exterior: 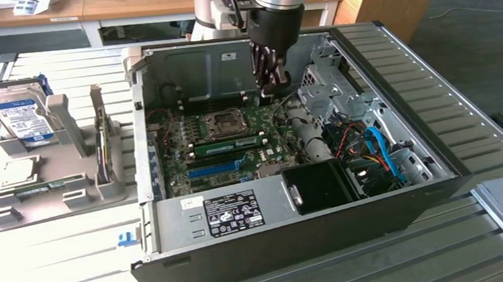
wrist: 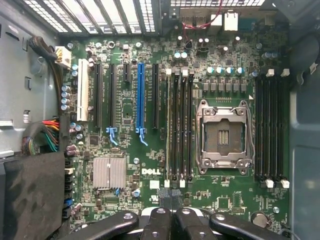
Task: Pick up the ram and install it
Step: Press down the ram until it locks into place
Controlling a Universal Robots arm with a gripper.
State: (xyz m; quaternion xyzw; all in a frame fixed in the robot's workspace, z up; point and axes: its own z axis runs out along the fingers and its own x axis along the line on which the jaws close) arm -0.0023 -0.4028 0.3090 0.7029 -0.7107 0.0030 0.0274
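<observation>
- slatted metal table (exterior: 72, 263) carries an open computer case (exterior: 269, 247) laid on its side with the motherboard (exterior: 235, 162) facing up; wooden desks stand in the background
- the ram (exterior: 229, 143) is a long green stick inside the case, lying along a slot just beside the processor socket (exterior: 225, 121)
- by my reading it sits in that slot, though whether the end latches have closed is too small to tell
- the gripper (exterior: 270, 89) hangs inside the case above the far side of the board and does not touch the ram; its fingers are pressed together with nothing between them, and the wrist view shows them closed over the board
- on the exterior view's left, a grey holder (exterior: 67, 189) has a hard drive (exterior: 20, 115) with a blue-white label standing upright
- handling, as a judgement: the stick is light and stiff but thin, so it would likely crack if twisted or bent, and the small chips and contact edge are delicate
- the best hold looks to be across its two flat faces near the middle of the upper long edge, well off the contact edge
- the smooth board could slip between hard fingers, so a square grip matters, and any pressing should go straight down along the slot
</observation>
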